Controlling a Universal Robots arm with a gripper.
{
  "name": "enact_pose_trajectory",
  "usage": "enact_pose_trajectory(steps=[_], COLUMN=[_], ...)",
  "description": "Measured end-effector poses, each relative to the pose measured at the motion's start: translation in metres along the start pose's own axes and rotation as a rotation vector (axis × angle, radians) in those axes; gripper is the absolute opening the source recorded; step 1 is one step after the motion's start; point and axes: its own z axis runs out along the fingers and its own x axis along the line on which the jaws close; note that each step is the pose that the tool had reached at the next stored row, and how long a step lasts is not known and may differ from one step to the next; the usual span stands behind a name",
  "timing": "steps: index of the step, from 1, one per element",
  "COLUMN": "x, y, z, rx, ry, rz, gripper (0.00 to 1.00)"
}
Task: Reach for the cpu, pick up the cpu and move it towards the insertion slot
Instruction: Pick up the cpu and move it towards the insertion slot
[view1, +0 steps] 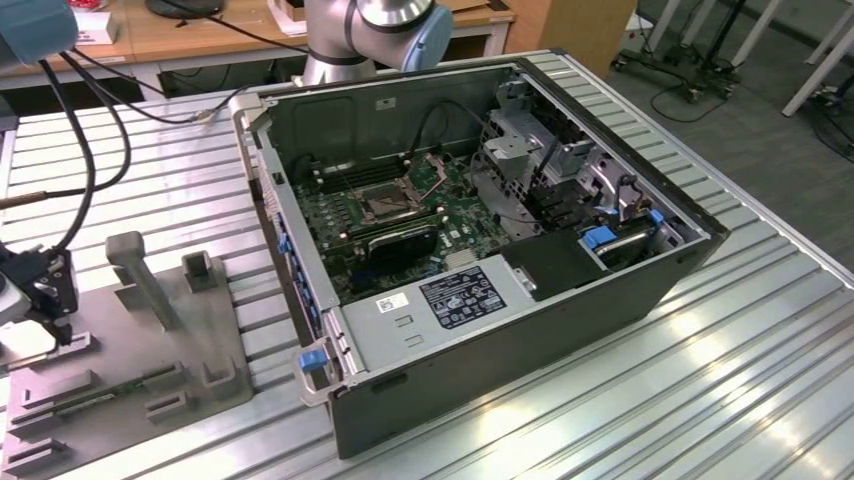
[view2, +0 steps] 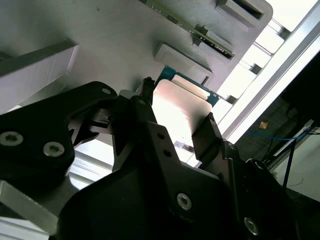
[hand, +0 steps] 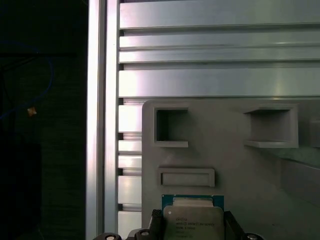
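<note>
Gripper clenched on the chip, fingers pressed against two opposite edges, low over the grey plate.

Across the ribbed metal table, the open computer case takes up the middle of the exterior view, and the plate lies on its nine o'clock side, with the gripper down near the plate's own nine o'clock edge. Inside the case, the socket, square with a shiny frame, sits on the green board between two and three o'clock from the gripper, well apart from it and beyond the case's near wall. In both wrist views the chip lies flat, silvery face up, and I cannot tell whether it has left the plate. I judge that the carry turns on that line from the plate over the wall to the socket.
</note>
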Motion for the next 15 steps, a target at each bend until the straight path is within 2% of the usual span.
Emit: enact_pose_trajectory(steps=[15], x=[-0.0001], y=[-0.0001], z=[-0.0049], rx=[-0.0001], ry=[-0.0001], rz=[0.000], gripper=[0.55])
